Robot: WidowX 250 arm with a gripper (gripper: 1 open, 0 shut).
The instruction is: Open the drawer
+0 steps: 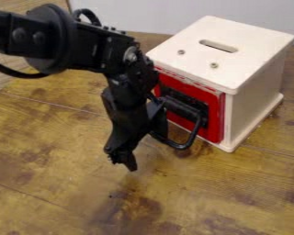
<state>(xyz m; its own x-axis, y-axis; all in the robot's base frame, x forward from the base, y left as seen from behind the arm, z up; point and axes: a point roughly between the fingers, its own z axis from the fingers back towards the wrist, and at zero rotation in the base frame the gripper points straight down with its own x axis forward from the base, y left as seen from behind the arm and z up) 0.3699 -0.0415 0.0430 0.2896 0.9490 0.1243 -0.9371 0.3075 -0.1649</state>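
Camera view: drawer [215, 127], red front facing lower left, apparently closed. Step, as judged: hook the black loop handle [194, 132], then draw straight out from the box [252, 92], level, without twisting. Fingers [122, 158]: tips low, pointing towards six o'clock; opening and hold unclear. Drawer at two o'clock from them, handle nearer.

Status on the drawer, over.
Drawer looks shut in the cream box. Gripper beside the black handle, grip unconfirmed. Nothing else seen ahead of the drawer front.
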